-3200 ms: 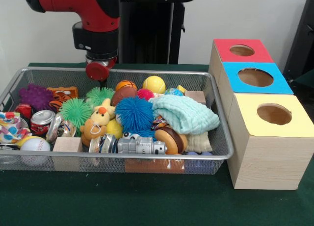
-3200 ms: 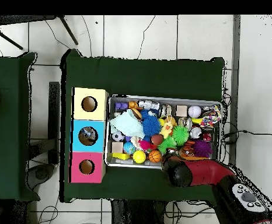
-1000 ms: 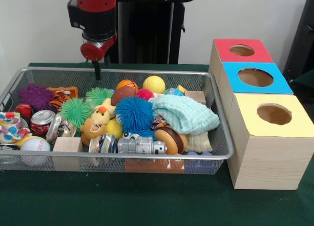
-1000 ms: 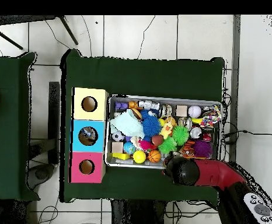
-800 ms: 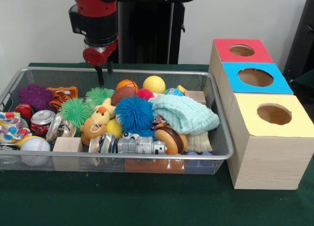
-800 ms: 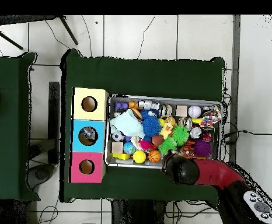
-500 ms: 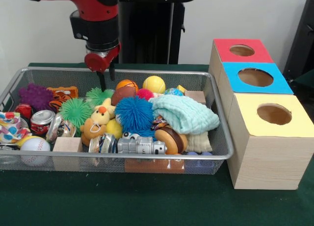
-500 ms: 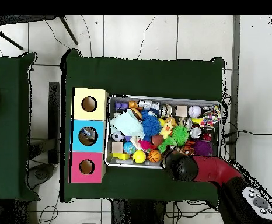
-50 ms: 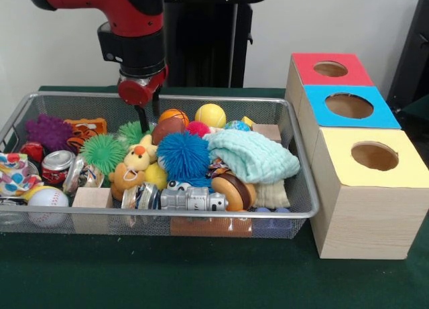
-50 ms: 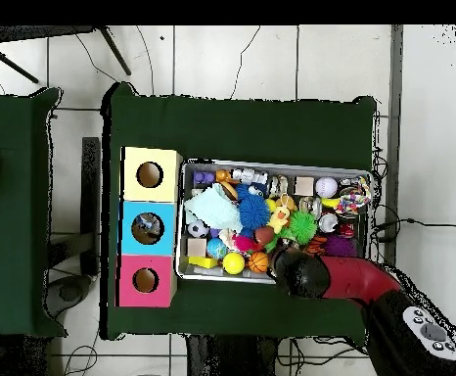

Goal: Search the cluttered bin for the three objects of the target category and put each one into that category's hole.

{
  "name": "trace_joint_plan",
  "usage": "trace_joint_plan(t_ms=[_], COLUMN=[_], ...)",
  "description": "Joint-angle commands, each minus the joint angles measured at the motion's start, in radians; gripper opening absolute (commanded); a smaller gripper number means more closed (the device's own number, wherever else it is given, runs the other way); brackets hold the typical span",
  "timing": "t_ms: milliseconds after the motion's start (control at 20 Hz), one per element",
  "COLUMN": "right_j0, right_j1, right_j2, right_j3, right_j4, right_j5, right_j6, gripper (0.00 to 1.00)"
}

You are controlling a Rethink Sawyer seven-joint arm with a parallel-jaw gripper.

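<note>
Front view shows our gripper (image 9: 143, 116) hanging from the red arm (image 9: 127, 27) in the upper left of the frame, its dark tip dipping just inside the far wall of the wire bin (image 9: 303, 188), right above the green spiky ball (image 9: 134, 131) and just left of the brown football (image 9: 168, 129). We can tell it is spread open, since two thin dark prongs show apart against the mesh, and nothing appears to be carried. Outward from there lie the small basketball (image 9: 173, 114), the yellow ball (image 9: 210, 114), the blue spiky ball (image 9: 184, 155), the duck toy (image 9: 136, 163) and the mint cloth (image 9: 253, 155) draped over the right half of the heap; a baseball (image 9: 47, 198) and a soda can (image 9: 56, 165) sit at the lower left of the bin. At the right of the frame stand the three boxes on the green bench (image 9: 201, 275): the red box (image 9: 330, 68), the blue box (image 9: 348, 106) and the yellow box (image 9: 374, 156), each with a round hole. In the overhead view something pale seems to sit inside the blue hole (image 10: 148, 228), while the other two look dark, so we judge at most one item delivered, though we cannot be sure. Which category is wanted is not shown; the bin is packed, and most of the sorting looks to be ahead.
</note>
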Motion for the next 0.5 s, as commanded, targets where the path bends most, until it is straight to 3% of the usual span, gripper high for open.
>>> trace_joint_plan(t_ms=[50, 500], right_j0=[0.027, 0.093], right_j1=[0.033, 0.021], right_j2=[0.046, -0.051], right_j3=[-0.137, -0.193], right_j4=[-0.034, -0.092], right_j5=[-0.016, 0.006], right_j6=[0.115, 0.125], gripper=[1.00, 1.00])
